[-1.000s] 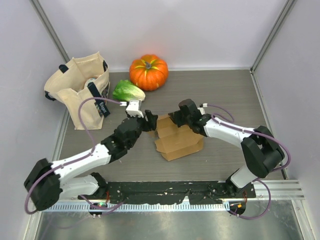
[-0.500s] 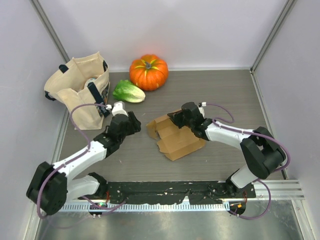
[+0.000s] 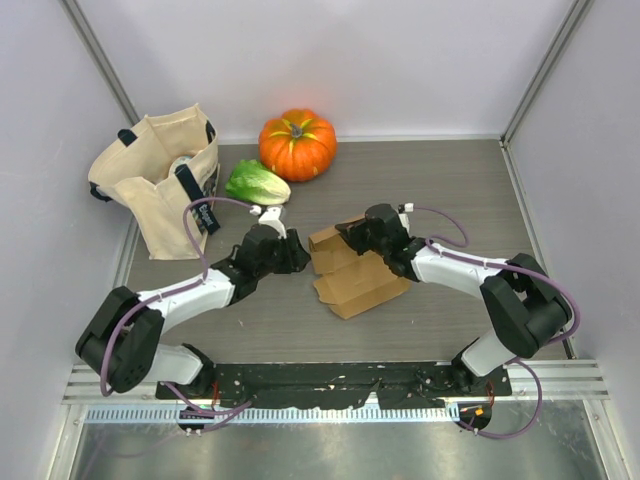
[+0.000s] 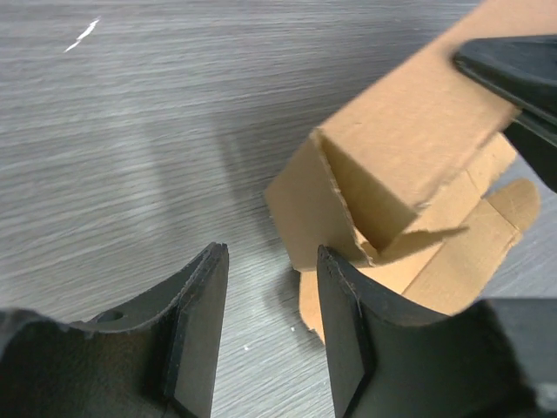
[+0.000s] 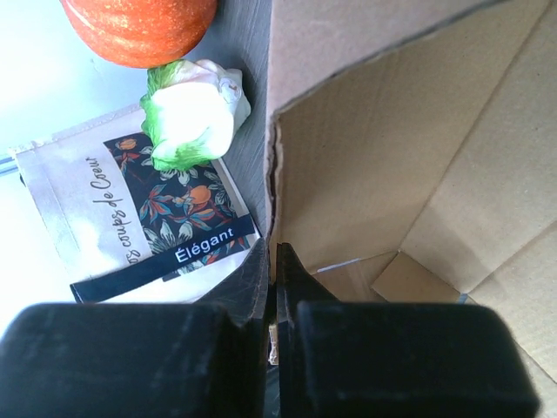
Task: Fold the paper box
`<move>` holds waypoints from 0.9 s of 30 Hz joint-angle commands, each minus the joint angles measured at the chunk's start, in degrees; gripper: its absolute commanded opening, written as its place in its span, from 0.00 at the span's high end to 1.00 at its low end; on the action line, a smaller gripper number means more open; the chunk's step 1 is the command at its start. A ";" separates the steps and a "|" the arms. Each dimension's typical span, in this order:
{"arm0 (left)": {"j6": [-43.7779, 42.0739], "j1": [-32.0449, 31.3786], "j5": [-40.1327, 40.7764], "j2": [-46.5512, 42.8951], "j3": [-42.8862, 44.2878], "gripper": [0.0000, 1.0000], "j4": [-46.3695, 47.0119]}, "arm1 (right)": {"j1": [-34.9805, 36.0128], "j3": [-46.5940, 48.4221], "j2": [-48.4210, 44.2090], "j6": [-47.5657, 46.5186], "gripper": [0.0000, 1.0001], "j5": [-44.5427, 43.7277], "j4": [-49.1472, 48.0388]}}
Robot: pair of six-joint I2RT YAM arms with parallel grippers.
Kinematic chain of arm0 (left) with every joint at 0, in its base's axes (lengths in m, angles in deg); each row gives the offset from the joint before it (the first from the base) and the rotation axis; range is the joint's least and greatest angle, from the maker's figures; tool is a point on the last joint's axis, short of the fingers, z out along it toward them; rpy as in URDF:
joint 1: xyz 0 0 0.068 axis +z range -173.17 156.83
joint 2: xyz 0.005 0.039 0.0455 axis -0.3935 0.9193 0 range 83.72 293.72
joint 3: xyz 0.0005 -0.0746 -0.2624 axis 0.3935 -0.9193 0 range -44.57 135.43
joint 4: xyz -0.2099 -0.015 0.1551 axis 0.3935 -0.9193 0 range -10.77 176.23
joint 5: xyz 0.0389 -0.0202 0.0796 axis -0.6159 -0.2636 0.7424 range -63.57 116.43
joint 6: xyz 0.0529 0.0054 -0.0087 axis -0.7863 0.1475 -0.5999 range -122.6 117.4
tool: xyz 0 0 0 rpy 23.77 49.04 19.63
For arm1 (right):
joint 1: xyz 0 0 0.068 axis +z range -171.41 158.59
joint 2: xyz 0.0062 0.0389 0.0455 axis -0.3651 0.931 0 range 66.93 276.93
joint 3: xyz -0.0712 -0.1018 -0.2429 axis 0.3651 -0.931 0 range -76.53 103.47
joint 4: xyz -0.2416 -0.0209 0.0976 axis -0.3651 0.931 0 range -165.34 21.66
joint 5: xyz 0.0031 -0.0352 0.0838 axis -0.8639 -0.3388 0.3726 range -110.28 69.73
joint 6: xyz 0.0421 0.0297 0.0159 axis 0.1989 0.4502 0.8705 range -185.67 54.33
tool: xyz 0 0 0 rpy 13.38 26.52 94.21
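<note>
The paper box (image 3: 355, 275) is tan-brown cardboard, partly folded, lying mid-table with one wall raised. My right gripper (image 3: 352, 233) is shut on the edge of that raised wall (image 5: 348, 165), pinching it at the box's far end. My left gripper (image 3: 296, 262) is open and empty, just left of the box. In the left wrist view the box corner (image 4: 348, 218) stands just ahead of my gripper (image 4: 271, 261), with the right fingertip (image 4: 335, 279) close against it. The right arm's black finger (image 4: 513, 70) shows at the top right, on the box.
An orange pumpkin (image 3: 297, 143) stands at the back. A green lettuce (image 3: 257, 184) lies in front of it. A beige tote bag (image 3: 160, 180) stands at the back left. White walls with metal posts enclose the table.
My left gripper swung away left from the box, then came back to its left edge. The right gripper kept its hold, and the box shifted slightly.
</note>
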 commanded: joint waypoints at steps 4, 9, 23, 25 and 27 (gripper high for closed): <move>-3.82 -1.73 -3.60 1.72 0.22 0.53 6.80 | -0.19 -4.22 -2.59 -8.42 0.92 -1.24 -9.34; -5.05 -5.77 1.39 2.07 -0.65 0.53 8.47 | -0.10 -9.13 -2.69 -10.26 0.92 -0.98 -15.40; -3.20 -9.74 5.98 -2.41 -7.16 0.45 14.36 | -0.19 -14.95 -2.77 -13.78 0.92 -0.01 -28.86; -2.94 -9.73 6.24 -3.20 -6.90 0.45 13.49 | -0.19 -14.95 -2.77 -13.96 0.92 1.04 -31.67; -2.68 -9.73 7.38 -4.25 -6.03 0.44 11.47 | -0.28 -14.69 -2.51 -13.87 0.92 1.92 -33.78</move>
